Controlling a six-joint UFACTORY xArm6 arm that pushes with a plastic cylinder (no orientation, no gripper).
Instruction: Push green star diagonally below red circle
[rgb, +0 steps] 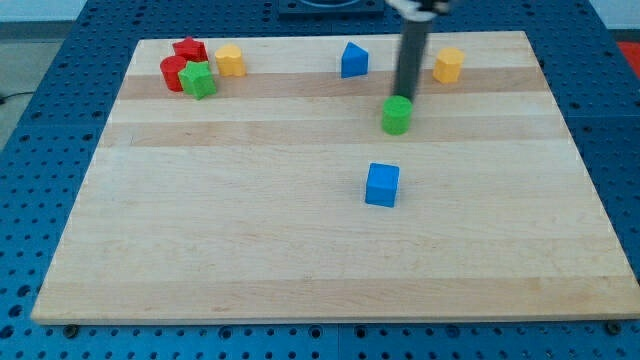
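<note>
Board (330, 250) of pale wood lay on a blue perforated surface (40, 150). At the view's top left a cluster was found: the red circle (173, 73), a second red block (189, 49) just above it, shape not clear, and the green star (199, 80) touching the red circle's right side and set slightly lower. A yellow block (231, 60) stood just right of the cluster, apart from the star. Further right, near the top edge, was a blue block (354, 60) with a peaked top. A blue cube (382, 185) sat alone near the board's middle. Above it stood a green cylinder-like block (397, 115). My tip (405, 97) was at that block's upper edge, apparently touching it, well apart from the green star. The rod carried no fingers and held nothing. A second yellow block (448, 65) lay to the rod's right, near the top edge.
</note>
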